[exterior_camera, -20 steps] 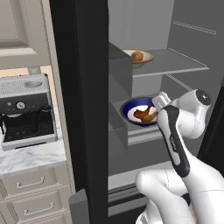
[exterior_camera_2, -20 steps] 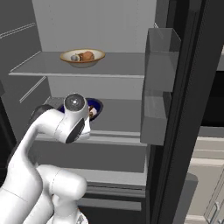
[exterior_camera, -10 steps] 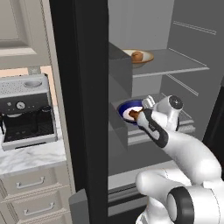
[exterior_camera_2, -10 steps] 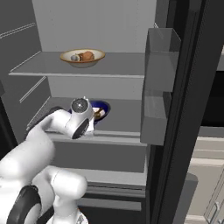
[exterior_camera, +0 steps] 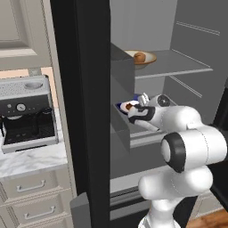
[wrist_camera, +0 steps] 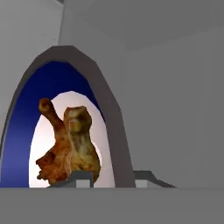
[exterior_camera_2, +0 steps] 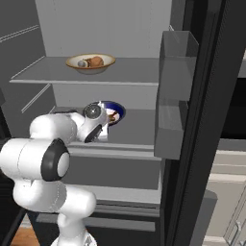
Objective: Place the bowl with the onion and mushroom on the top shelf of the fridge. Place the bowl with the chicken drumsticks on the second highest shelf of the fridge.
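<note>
A tan bowl (exterior_camera_2: 90, 62) holding the onion (exterior_camera_2: 97, 61) and the mushroom (exterior_camera_2: 84, 63) sits on the top shelf of the fridge (exterior_camera_2: 134, 74). One level lower, a blue bowl (exterior_camera_2: 116, 109) with the chicken drumsticks (wrist_camera: 70, 148) rests on the second shelf (exterior_camera_2: 137, 127). My gripper (wrist_camera: 113, 179) is at that bowl's near rim, one fingertip (wrist_camera: 78, 178) inside and the other outside, shut on the rim. In the left base view the hand (exterior_camera: 144, 111) reaches in over the shelf toward the blue bowl (exterior_camera: 122, 106).
The fridge's black door (exterior_camera: 89, 111) stands open on the left, its grey bins (exterior_camera: 121, 102) close beside my hand. Another door with grey bins (exterior_camera_2: 175, 62) is open on the right. A coffee machine (exterior_camera: 26, 111) stands on the marble counter at left.
My arm has folded lower and pushed forward. The hand and the blue bowl have moved deeper onto the second shelf. The tan bowl has stayed put.
</note>
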